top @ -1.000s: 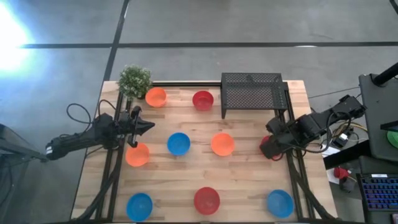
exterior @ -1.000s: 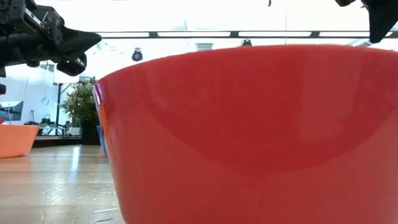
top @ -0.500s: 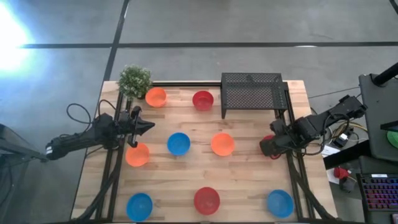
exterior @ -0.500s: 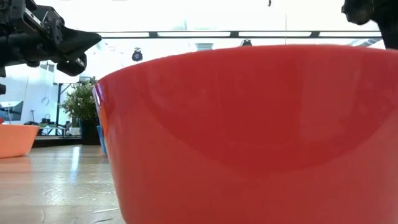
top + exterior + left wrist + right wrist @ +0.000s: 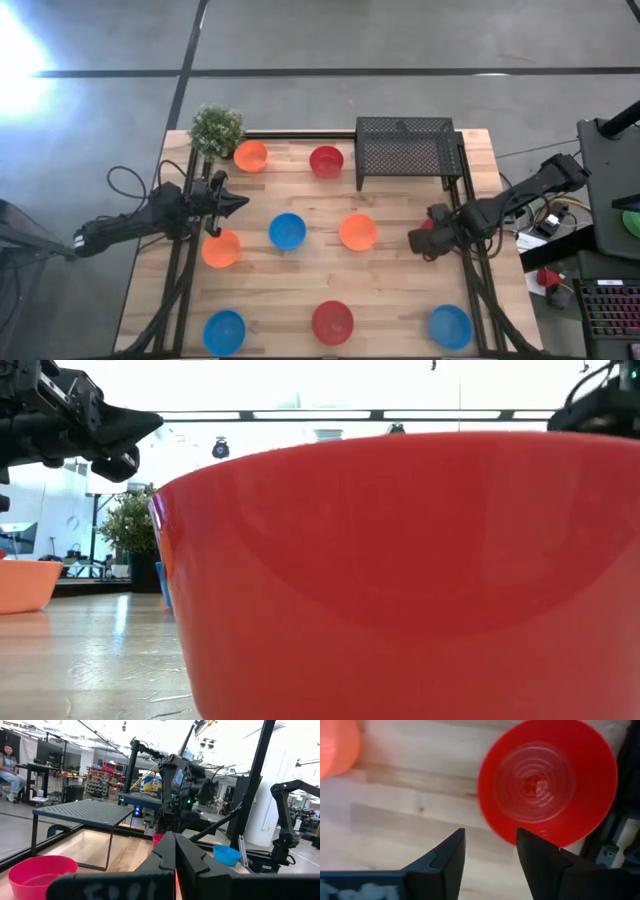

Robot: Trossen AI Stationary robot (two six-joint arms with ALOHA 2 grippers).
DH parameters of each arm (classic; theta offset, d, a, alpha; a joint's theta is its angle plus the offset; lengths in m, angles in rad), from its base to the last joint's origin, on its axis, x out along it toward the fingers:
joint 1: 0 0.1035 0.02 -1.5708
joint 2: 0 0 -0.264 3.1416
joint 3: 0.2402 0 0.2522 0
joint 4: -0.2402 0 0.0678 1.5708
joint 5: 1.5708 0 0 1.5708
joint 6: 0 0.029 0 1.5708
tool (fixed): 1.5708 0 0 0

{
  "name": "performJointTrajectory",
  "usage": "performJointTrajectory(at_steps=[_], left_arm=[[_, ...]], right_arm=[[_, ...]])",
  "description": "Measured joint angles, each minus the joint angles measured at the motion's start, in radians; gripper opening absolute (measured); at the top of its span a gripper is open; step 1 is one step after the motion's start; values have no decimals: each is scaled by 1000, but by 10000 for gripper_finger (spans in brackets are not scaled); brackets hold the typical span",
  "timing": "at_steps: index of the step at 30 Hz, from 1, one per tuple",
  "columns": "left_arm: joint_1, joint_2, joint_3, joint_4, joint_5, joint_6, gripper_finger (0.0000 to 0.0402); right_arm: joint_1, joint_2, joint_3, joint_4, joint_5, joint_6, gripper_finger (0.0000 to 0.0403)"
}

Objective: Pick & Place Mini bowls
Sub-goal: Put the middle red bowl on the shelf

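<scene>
Several mini bowls in blue, red and orange sit apart on the wooden table (image 5: pixel 400 290). One red bowl (image 5: pixel 547 782) rests on its base by the right rail, mostly hidden under my right arm in the high view (image 5: pixel 430 224). My right gripper (image 5: pixel 490 845) is open and points down, with its fingers just short of that bowl's near rim. My left gripper (image 5: pixel 240 203) is shut and hovers at the table's left, just beyond an orange bowl (image 5: pixel 221 248). Its shut fingers also show in the left wrist view (image 5: pixel 175 855).
A black mesh rack (image 5: pixel 405 148) stands at the far right and a small potted plant (image 5: pixel 216 128) at the far left corner. Black frame rails (image 5: pixel 478 290) run along both sides. A red bowl (image 5: pixel 400 580) near the front edge fills the low view.
My right gripper has gone down toward the red bowl by the right rail, its arm stretching out lower, and it has opened. The bowl has stayed where it was.
</scene>
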State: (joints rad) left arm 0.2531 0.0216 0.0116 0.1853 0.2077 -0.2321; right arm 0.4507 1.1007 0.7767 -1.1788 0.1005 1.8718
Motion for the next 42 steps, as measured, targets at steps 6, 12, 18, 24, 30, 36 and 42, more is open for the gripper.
performJointTrajectory(at_steps=[6, 12, 18, 24, 30, 36, 42], left_arm=[[0, 0, 0, 1, 0, 0, 0], [0, 0, 0, 1, 0, 0, 0], [0, 0, 0, 1, 0, -3, 0], [0, 0, 0, 1, 0, -5, 0], [0, 0, 0, 1, 0, -6, 0], [0, 0, 0, 0, 0, -6, 0], [0, 0, 0, 0, 0, -6, 0]], right_arm=[[0, -1, -70, 106, 0, 8, 178], [0, 2, -152, 204, 0, 15, 178], [0, 1, -199, 222, 0, 32, 178], [1, 1, -255, 306, 1, 23, 178], [0, 1, -293, 347, 1, 7, 174], [0, 2, -297, 348, 2, 6, 111], [0, 1, -296, 337, 3, 2, 20]])
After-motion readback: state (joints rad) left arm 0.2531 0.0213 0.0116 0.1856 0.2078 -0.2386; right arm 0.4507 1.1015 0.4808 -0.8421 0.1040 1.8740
